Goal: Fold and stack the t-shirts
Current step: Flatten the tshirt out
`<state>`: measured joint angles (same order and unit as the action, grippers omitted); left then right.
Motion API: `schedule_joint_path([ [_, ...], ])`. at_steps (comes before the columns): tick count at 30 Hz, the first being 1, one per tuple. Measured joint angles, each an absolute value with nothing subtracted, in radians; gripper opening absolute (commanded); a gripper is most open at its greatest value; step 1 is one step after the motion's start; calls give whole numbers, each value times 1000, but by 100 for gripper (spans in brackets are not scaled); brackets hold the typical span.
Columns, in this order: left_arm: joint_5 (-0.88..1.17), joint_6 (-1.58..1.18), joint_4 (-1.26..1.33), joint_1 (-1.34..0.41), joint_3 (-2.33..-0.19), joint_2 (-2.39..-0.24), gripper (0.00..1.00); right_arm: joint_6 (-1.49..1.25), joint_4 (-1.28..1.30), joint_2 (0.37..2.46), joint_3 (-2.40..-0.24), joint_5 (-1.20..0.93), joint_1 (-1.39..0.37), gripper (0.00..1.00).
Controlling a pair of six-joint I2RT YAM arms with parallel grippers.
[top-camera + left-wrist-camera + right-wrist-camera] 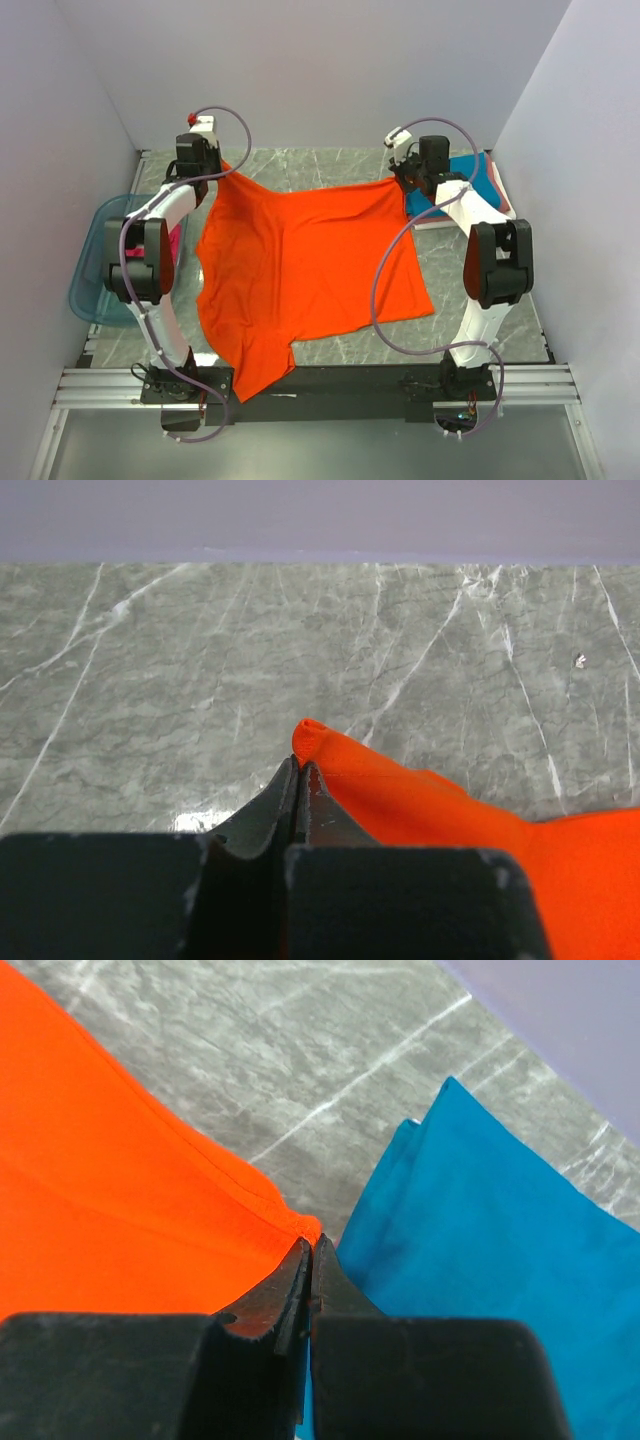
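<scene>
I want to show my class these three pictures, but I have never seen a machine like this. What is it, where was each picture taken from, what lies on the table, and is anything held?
These are two small robot arms bolted at the near edge of a marble-patterned table. The wide picture looks down from above and behind them. The other two come from a camera on each wrist, so the dark shape at the bottom of each is that arm's own pincer. An orange t-shirt is spread out between the arms. The left gripper and the right gripper are each shut on a far corner of it. Beside the right arm lies a folded teal t-shirt. At the left stands a translucent blue tub with something magenta inside.
</scene>
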<state>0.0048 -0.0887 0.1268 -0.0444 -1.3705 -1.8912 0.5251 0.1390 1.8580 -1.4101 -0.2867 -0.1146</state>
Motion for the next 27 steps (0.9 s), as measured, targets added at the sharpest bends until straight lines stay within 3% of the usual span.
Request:
schedule_joint_path([
  [8, 21, -70, 108, -44, -1429, -1948, 0, 535, 142, 1872, -1424, -270, -113, 0],
  [16, 21, -43, 167, -43, -1249, -1832, 0, 549, 134, 1872, -1423, -304, -111, 0],
  [27, 51, -36, 222, -43, -1208, -1777, 0, 549, 121, 1863, -1382, -369, -110, 0],
])
